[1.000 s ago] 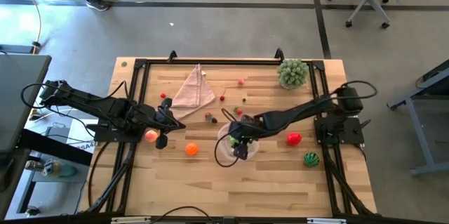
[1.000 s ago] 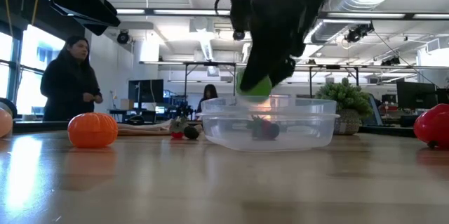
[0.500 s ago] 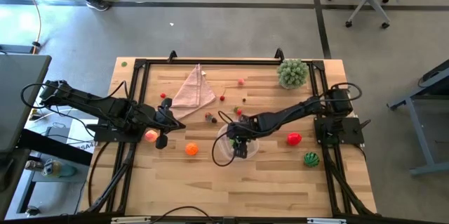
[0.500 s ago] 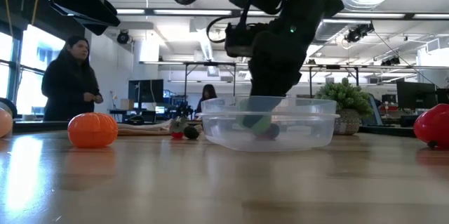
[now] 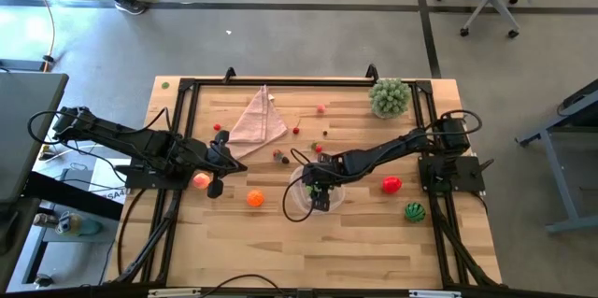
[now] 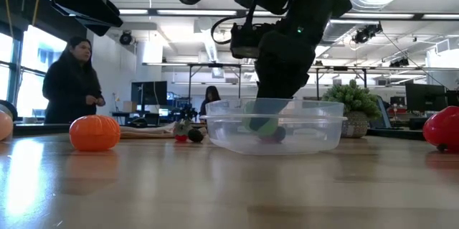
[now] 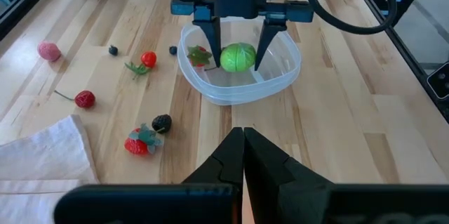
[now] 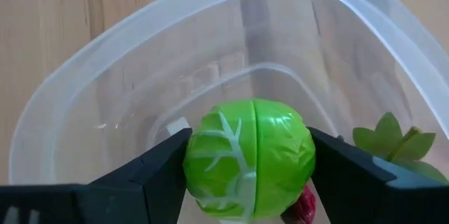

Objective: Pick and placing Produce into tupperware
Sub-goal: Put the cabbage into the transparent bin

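Inside the tupperware [image 7: 280,76], right gripper [image 7: 237,54] clamps green ball [image 8: 247,156], seam upright.

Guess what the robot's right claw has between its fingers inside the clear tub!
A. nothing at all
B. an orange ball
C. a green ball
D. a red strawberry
C: the right wrist view shows the right claw with its dark fingers on both sides of a green ball, down inside the clear tub. The left claw waits near the table's left side.
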